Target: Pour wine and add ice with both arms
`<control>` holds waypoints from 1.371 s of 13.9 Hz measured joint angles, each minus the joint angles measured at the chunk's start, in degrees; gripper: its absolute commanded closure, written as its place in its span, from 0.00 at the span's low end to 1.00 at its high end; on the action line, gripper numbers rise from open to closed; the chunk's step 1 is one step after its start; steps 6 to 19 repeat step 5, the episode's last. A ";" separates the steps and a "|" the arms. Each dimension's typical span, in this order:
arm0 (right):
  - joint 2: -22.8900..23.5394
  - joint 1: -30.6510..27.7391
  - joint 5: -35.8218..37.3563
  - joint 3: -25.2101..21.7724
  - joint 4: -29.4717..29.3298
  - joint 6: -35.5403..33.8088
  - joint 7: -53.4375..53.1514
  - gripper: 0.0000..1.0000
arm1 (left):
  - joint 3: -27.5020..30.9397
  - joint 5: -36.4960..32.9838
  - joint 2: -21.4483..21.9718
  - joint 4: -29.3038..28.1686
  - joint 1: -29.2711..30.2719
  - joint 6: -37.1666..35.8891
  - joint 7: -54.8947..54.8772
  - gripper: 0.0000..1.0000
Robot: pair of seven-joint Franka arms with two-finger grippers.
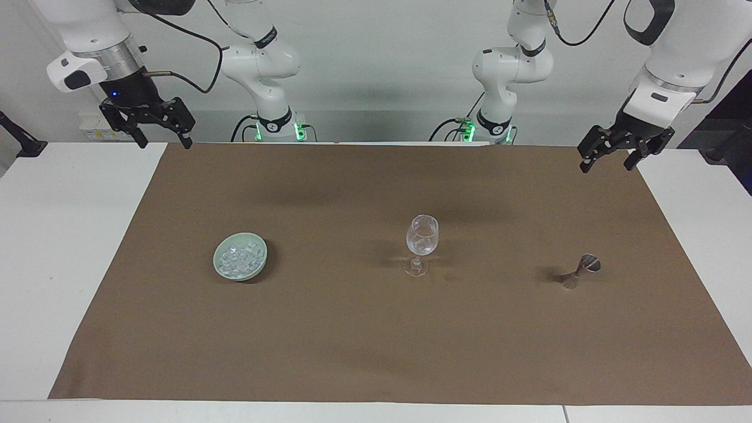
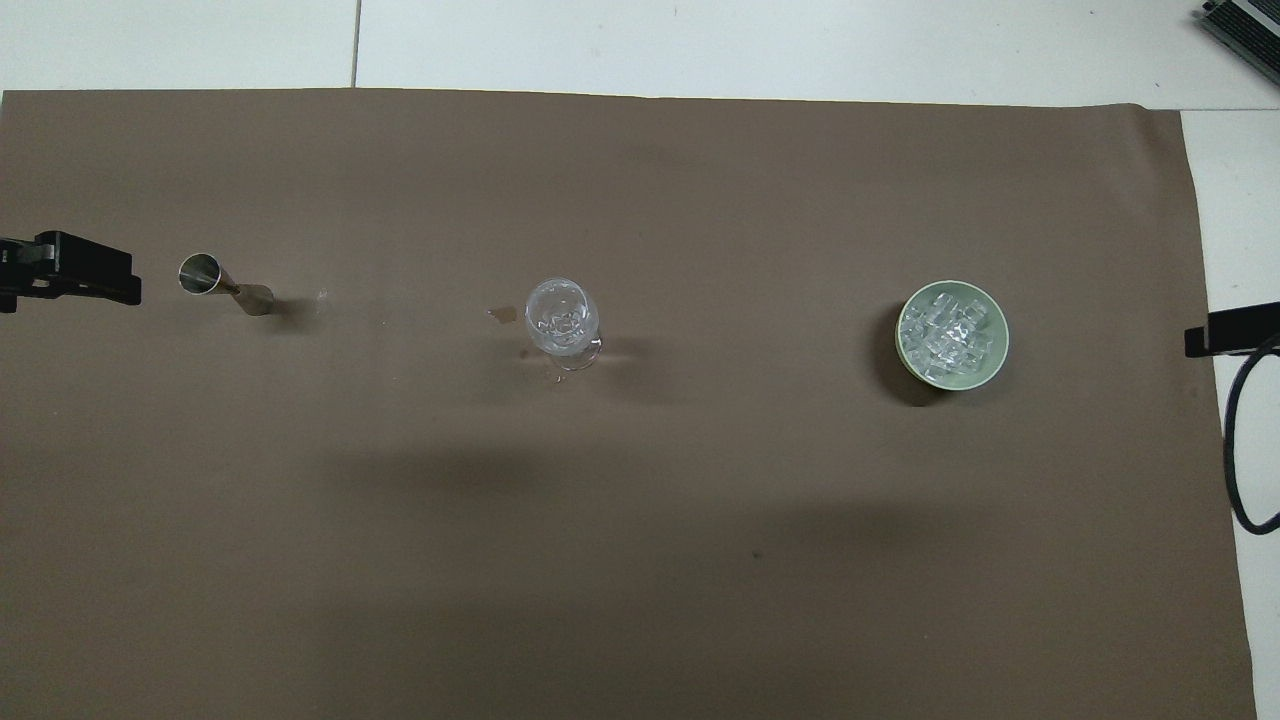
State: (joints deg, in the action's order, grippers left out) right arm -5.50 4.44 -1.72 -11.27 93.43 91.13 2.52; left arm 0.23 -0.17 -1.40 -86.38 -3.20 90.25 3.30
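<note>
A clear wine glass [image 1: 422,242] [image 2: 562,320] stands upright mid-cloth, with glassy lumps showing in its bowl. Ice [image 1: 238,259] [image 2: 948,330] fills a pale green bowl [image 1: 258,261] [image 2: 990,365] toward the right arm's end. A small metal jigger [image 1: 580,271] [image 2: 222,284] stands toward the left arm's end. No wine shows in either view. My left gripper [image 1: 605,168] hangs open over the cloth's corner by its base, holding nothing. My right gripper [image 1: 165,144] hangs open over the other corner nearest the robots, holding nothing.
A brown cloth [image 1: 352,341] covers most of the white table [image 1: 53,247]. A small damp mark [image 2: 503,315] lies on the cloth beside the glass. A black cable [image 2: 1240,440] loops at the right arm's end.
</note>
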 measured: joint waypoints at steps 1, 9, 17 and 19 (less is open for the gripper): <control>0.00 0.00 0.07 0.00 0.00 0.00 0.00 0.00 | 0.00 -0.04 0.00 0.00 0.00 0.00 0.00 0.00; 0.00 0.00 0.83 -0.01 0.00 0.00 0.00 0.00 | 0.00 -0.13 0.00 0.00 0.00 0.00 0.00 0.00; 0.00 0.00 0.83 -0.01 0.00 0.00 0.00 0.00 | 0.00 -0.13 0.00 0.00 0.00 0.00 0.00 0.00; 0.00 0.00 0.83 -0.01 0.00 0.00 0.00 0.00 | 0.00 -0.13 0.00 0.00 0.00 0.00 0.00 0.00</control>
